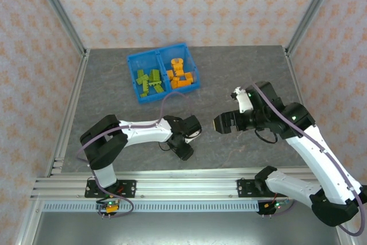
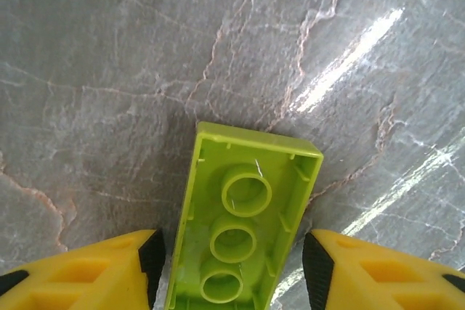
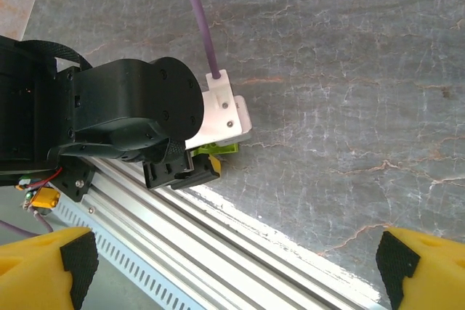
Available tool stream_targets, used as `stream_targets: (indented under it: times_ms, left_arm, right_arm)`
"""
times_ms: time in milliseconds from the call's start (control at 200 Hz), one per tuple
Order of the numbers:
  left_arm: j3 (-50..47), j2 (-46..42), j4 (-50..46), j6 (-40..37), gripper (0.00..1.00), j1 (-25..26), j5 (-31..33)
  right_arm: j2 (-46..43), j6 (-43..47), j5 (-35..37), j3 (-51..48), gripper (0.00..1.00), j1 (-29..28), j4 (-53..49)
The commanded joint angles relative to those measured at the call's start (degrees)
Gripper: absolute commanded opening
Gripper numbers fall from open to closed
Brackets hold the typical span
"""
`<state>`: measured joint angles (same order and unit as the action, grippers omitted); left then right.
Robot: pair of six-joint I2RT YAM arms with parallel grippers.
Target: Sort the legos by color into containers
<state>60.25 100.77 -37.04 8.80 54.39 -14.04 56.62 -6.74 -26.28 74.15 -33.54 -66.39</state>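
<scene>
From my station I see a grey marble-patterned tabletop [image 1: 241,78]. Behind it and on both its sides stand walls papered in pale pink floral print [image 1: 189,4], framed by aluminium posts [image 1: 60,10]. A slotted aluminium rail [image 1: 183,185] runs along its near edge. Bright light streaks [image 2: 349,59] glare across its surface.

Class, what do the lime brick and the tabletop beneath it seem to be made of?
Lime brick: likely moulded plastic, smooth and slightly glossy, with hollow tubes and thin walls. Tabletop: looks like grey veined stone, though possibly a printed laminate; polished, given the bright streak reflections.
</scene>
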Motion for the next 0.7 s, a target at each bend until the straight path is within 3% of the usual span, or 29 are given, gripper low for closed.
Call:
stream_targets:
  times_ms: [0,145,475,696]
  left_arm:
    - [-2.1,-0.3,0.5,0.3,0.54,0.5,4.9]
    - [-3.1,0.1,0.6,0.5,0.49,0.5,9.8]
    - [-4.4,-6.3,3.1,2.4,0.41,0.3,13.1]
    - [-1.3,-15.2,2.0,2.3,0.39,-7.1,14.0]
  right_arm:
    - [0.6,0.7,-1.4,0.2,0.99,0.2,-1.1]
    - [1.1,0.3,-0.1,-0.3,0.99,0.2,0.0]
    - [2.2,-0.6,0.9,-0.6,0.99,0.2,1.4]
    - [2.4,-1.1,0.9,-0.8,0.99,0.2,2.8]
